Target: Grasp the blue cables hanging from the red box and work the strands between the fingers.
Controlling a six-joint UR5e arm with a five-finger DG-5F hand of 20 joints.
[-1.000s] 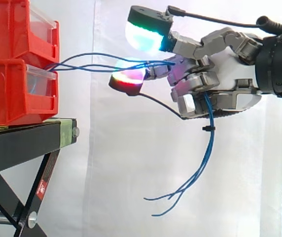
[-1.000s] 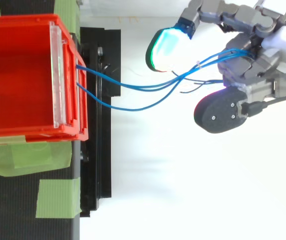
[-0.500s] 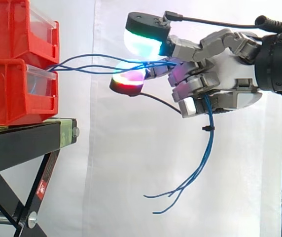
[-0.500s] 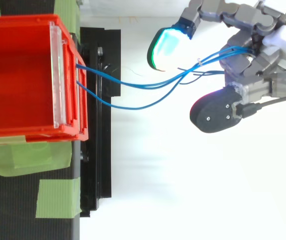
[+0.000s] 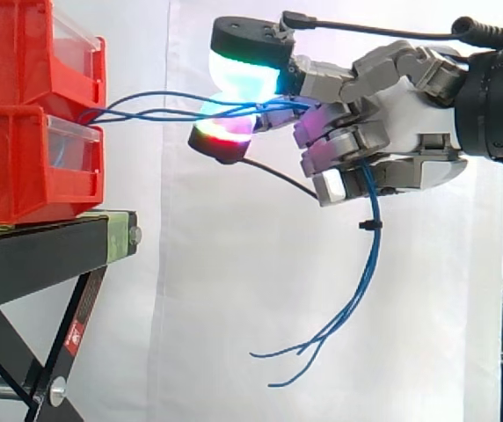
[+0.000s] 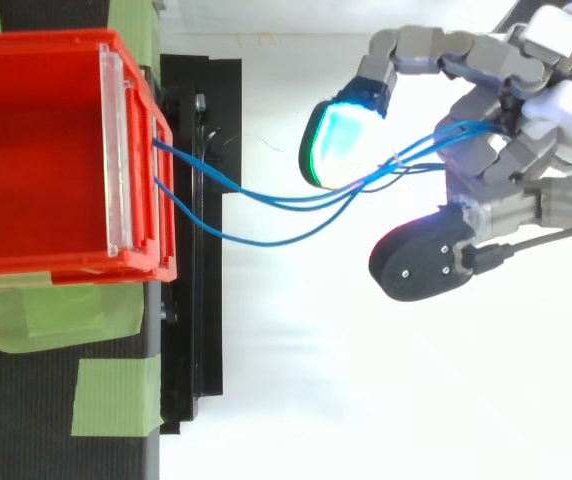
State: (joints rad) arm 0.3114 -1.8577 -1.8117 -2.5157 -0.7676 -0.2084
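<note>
Before white curtain [image 5: 234, 290], blue cables [image 5: 172, 112] run level from red box [image 5: 23, 167] into fingers [image 5: 348, 141].

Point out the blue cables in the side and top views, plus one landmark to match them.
Side view: the blue cables leave the stacked red bins at left, run across into the hand at upper right, then hang below it.
Top view: the blue cables leave the right edge of the red bins and sag across the centre to the hand at right.
Shared landmark: the front of the red bins, where the strands come out.
</note>
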